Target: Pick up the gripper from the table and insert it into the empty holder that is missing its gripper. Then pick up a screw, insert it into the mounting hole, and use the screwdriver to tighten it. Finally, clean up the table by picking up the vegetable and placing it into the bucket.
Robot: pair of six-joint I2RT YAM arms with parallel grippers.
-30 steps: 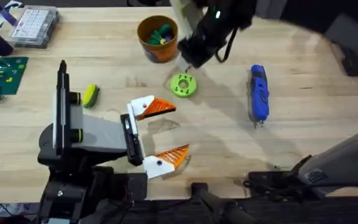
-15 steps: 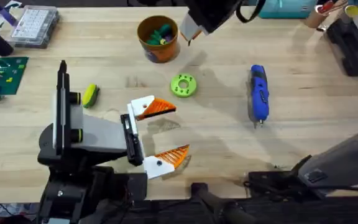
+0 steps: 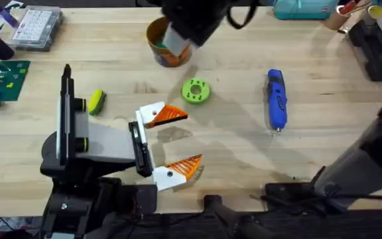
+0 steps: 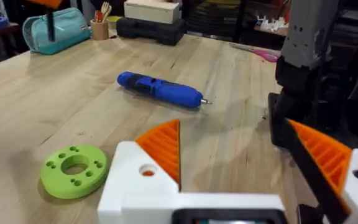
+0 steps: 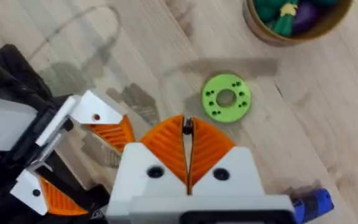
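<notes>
The gripper (image 3: 168,114), a deep orange ribbed finger on a white block, sits on my left arm's holder; a small hole (image 5: 95,117) shows in its block. Facing it is a paler orange finger (image 3: 188,166), and my left gripper (image 3: 192,137) stands open and low over the table (image 3: 231,153). High above, my right gripper (image 5: 187,127) is shut on a small dark screw-like piece. Its arm (image 3: 191,16) partly covers the bucket (image 3: 168,50). The screwdriver (image 3: 275,99) lies at the right. The vegetable (image 3: 97,101) lies at the left.
A lime-green disc (image 3: 195,91) lies between the bucket and the left gripper. A clear parts box (image 3: 37,26) and a green board (image 3: 2,79) sit at the far left. A teal pouch (image 3: 304,8) and a black case (image 3: 380,46) are at the back right.
My right arm has risen from beside the green disc, swung toward the back, then moved left over the bucket. The left arm and the things on the table have not moved.
</notes>
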